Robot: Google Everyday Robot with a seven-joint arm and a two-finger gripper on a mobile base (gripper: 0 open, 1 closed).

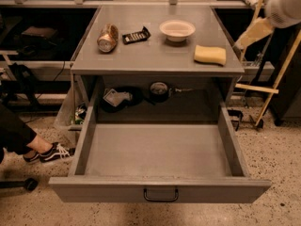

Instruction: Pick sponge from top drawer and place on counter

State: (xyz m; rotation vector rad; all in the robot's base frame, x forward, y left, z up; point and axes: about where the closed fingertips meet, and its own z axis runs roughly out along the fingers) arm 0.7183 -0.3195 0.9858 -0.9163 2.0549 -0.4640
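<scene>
The pale-yellow sponge point(209, 54) lies flat on the grey counter point(155, 58), near its right front corner. The top drawer point(160, 149) is pulled fully out, and its visible tray floor is bare. Its black handle point(161, 194) sits centred on the front panel. My gripper point(248, 36) is at the upper right, off the counter's right edge, above and to the right of the sponge and apart from it. It holds nothing. The white arm point(284, 6) reaches in from the top right corner.
On the counter lie a tipped brown can point(107, 37), a black packet point(136, 35) and a white round bowl point(177, 29). Behind the drawer, the cabinet recess holds dark items and a round roll point(160, 91). A person's shoe point(49, 153) is at the left. Wooden poles point(277, 74) lean at the right.
</scene>
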